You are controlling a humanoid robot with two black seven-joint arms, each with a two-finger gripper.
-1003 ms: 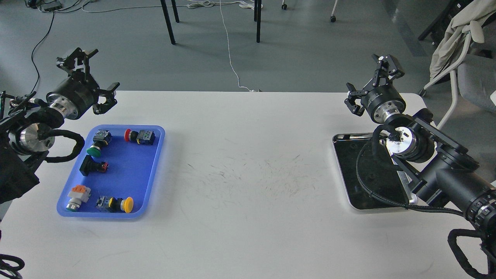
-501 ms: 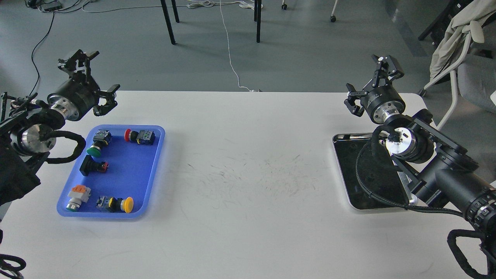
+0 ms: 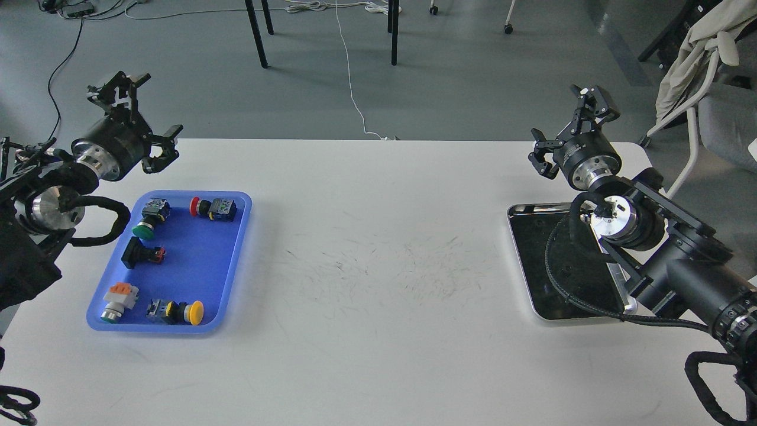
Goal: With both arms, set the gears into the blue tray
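Oddly, no gears can be made out anywhere: nothing toothed lies on the bare table [image 3: 378, 284], and the silver tray [image 3: 535, 260] at the right, with the right arm across it, looks empty. The blue tray [image 3: 233, 260] lies at the left, near the table's edge, and holds only push-button switches: a green-capped one [image 3: 144, 229], a red-capped one [image 3: 207, 208], a black one [image 3: 141, 254], a grey and orange one [image 3: 118, 300] and a yellow-capped one [image 3: 180, 312].

Both arms hang raised, well apart from both trays. The left gripper [image 3: 144, 115] hovers past the blue tray's far left corner with its fingers spread wide and nothing between them. The right gripper [image 3: 571, 133] stands above the table's far right corner, beyond the silver tray, also spread and empty.

By my reading the task looks finished, with the parts all in the blue tray. Nothing is left to pick, so the arms need only stay raised and clear.
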